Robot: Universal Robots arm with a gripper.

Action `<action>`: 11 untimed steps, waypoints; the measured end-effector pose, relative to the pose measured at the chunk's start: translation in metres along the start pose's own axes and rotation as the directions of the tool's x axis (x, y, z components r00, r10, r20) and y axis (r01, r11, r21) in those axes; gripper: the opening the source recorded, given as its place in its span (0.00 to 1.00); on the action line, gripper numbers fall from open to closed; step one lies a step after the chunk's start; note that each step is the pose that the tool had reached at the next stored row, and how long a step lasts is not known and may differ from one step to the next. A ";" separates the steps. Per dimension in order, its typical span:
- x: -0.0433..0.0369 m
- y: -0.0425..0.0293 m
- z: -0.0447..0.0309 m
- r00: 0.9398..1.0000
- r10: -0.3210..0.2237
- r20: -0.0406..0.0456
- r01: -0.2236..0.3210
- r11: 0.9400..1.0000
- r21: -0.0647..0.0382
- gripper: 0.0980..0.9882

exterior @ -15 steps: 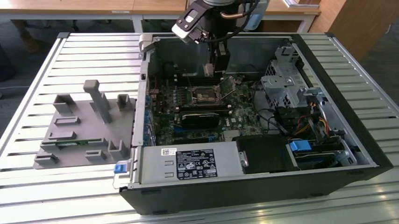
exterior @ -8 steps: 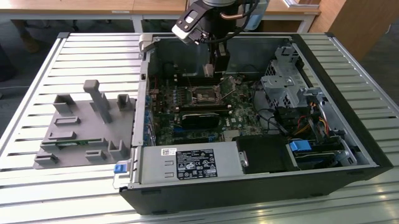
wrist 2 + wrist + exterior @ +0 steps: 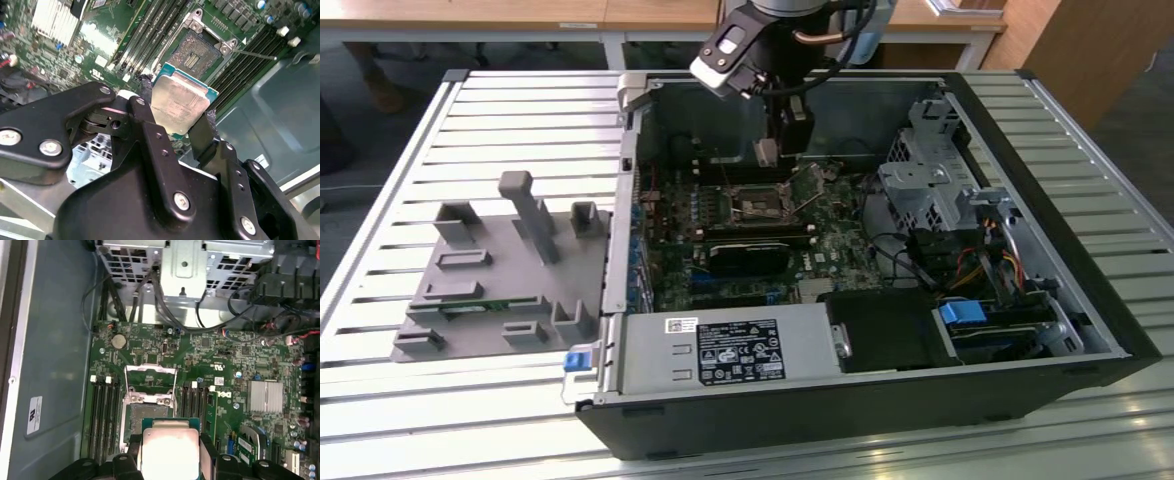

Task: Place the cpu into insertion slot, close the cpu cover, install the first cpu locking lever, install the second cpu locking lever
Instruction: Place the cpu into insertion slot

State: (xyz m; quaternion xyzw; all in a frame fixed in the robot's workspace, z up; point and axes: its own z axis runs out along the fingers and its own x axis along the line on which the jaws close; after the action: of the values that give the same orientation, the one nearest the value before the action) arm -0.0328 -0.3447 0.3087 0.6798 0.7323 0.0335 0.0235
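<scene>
While your gripper [image 3: 176,120] hung inside the open computer case [image 3: 854,415] on the desk [image 3: 507,110], its two black fingers [image 3: 202,132] were clamped on opposite edges of the cpu [image 3: 180,104], holding it clear of the green board [image 3: 225,355]. The slot [image 3: 201,51] lay below the chip and a little ahead of it, out past the fingertips in both wrist views, near but not touching. You had the chip roughly square to the slot, edges close to parallel, though I could not judge its tilt. The cover [image 3: 150,384] stood swung open beyond the slot, away from the gripper, leaving the dark centre bare. The cpu was a flat square, dull silver top up, with a thin green border round it. None of the four steps was finished.
</scene>
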 end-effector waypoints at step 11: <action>0.0008 -0.0002 0.0025 1.000 -0.007 -0.001 0.007 1.000 0.000 0.50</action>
State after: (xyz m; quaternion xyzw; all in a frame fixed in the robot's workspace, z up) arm -0.0328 -0.3439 0.3062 0.6771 0.7348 0.0339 0.0235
